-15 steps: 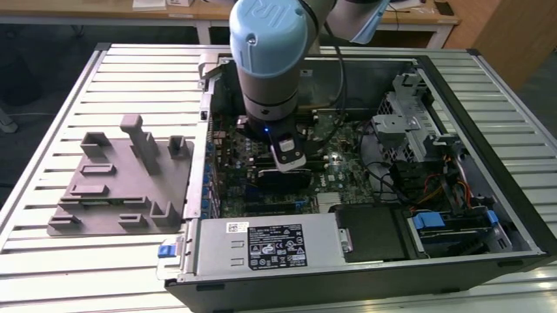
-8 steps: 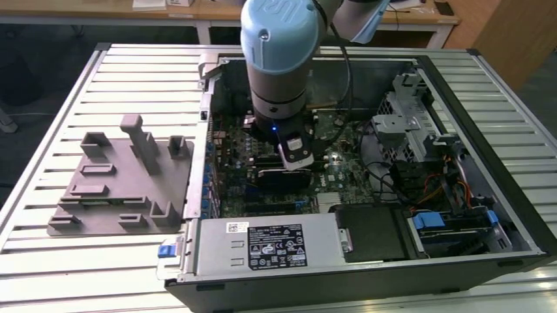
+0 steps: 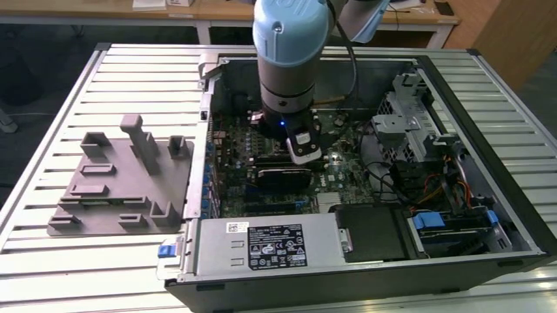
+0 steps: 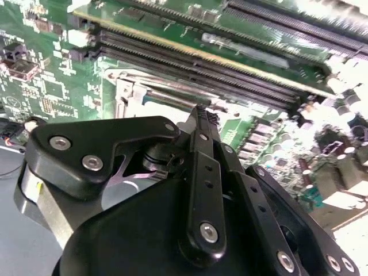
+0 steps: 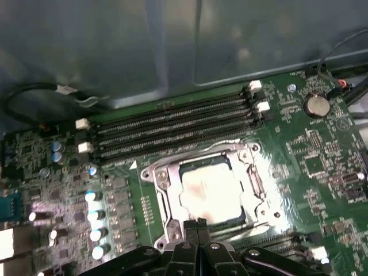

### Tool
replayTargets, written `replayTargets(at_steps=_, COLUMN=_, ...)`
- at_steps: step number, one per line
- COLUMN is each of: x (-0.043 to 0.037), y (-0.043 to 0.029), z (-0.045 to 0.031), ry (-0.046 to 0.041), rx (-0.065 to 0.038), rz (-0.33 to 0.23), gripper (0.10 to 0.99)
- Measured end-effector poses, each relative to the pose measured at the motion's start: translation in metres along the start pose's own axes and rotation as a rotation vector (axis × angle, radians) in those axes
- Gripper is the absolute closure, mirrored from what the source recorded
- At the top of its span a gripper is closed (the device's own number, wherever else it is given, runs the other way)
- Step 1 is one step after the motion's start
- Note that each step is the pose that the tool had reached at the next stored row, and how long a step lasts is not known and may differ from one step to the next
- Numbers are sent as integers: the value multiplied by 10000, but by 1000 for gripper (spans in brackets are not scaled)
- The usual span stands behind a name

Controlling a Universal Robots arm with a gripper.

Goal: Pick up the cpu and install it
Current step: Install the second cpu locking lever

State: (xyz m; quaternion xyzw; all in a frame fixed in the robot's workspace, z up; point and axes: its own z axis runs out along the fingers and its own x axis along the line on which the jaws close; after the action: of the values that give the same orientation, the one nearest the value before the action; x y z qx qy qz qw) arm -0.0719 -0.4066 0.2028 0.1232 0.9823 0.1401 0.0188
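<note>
The cpu (image 5: 210,192), a flat square chip with a shiny silver top, lies inside the metal socket frame (image 5: 156,175) on the green motherboard (image 5: 322,161) in the first wrist view. My gripper (image 5: 198,223) hangs just above the chip's near edge, its two black fingers pressed together with nothing between them. In the second wrist view the shut gripper (image 4: 201,110) points at the socket frame (image 4: 129,95). The exterior view has the arm reaching down into the open computer case, with the gripper (image 3: 302,155) low over the board.
Several long memory slots (image 5: 172,123) run beside the socket. A memory module (image 3: 280,176) sits just in front of the gripper. The power supply (image 3: 261,244) and drive cage (image 3: 409,124) crowd the case. A grey fixture plate (image 3: 122,189) with upright posts lies on the slatted table, at the exterior view's left.
</note>
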Motion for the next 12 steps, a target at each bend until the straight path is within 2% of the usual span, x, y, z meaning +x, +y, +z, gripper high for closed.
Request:
replayTargets(at_steps=6, x=-23, y=123, z=38, ry=-58, rx=238, rz=-18, gripper=980)
replayTargets(at_steps=9, x=-31, y=182, z=56, ry=-95, rx=388, rz=-29, gripper=980)
replayTargets(at_steps=12, x=-33, y=237, z=71, ry=-144, rx=590, rz=-44, gripper=980)
